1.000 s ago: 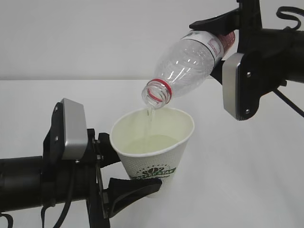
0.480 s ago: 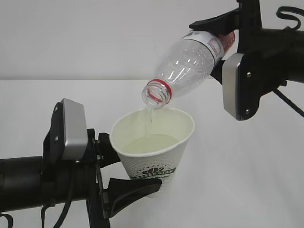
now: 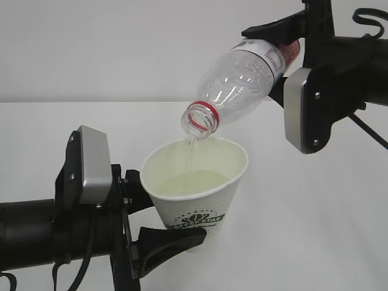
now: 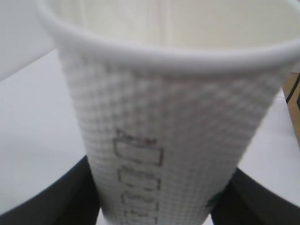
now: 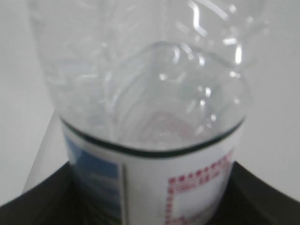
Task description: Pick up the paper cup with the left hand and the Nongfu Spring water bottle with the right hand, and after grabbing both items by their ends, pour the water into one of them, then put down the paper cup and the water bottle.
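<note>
Exterior camera looked across counter (image 3: 315, 230) at slight downward slant, mid-range. Left wrist camera sat very close to cup (image 4: 173, 136); right wrist camera equally close to bottle (image 5: 154, 117). Exterior view shared both.

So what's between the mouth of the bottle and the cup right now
Only a thin stream of water falling from the bottle into the cup; nothing else sits in that gap. It shows in the exterior view.
</note>
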Tool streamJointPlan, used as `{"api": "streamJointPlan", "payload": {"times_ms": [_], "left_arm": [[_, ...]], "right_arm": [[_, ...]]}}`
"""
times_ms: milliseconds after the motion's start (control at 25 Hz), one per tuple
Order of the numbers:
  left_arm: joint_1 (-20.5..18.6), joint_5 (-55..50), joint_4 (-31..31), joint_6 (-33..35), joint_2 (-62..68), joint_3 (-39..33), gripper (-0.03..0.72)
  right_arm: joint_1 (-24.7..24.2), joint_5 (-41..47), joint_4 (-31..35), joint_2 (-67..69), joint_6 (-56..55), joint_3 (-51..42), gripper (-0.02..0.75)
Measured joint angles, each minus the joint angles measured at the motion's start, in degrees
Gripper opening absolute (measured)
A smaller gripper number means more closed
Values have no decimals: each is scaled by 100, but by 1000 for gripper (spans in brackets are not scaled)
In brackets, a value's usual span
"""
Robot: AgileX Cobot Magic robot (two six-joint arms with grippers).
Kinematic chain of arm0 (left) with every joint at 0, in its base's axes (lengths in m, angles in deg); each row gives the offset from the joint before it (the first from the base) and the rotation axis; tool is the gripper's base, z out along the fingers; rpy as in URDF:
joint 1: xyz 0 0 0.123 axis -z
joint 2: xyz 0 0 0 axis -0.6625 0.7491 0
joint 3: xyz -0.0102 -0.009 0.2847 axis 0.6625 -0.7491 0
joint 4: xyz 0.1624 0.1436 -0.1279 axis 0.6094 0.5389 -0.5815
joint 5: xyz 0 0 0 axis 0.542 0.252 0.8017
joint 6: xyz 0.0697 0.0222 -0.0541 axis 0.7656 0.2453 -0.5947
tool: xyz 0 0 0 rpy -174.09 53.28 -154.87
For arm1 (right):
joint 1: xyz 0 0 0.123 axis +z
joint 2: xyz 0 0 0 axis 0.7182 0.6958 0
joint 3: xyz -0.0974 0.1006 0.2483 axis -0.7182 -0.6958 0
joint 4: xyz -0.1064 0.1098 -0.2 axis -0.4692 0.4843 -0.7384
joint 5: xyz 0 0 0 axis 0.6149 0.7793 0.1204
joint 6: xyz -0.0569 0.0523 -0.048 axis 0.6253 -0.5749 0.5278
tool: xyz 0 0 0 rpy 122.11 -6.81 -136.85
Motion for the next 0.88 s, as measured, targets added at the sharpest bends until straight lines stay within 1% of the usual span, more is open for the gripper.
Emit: {"api": "streamJointPlan", "payload": {"times_ms": [880], "left_arm": [[0,0,0,0,0,0,465]], "right_arm": [[0,0,4,0,36,9,506]]}}
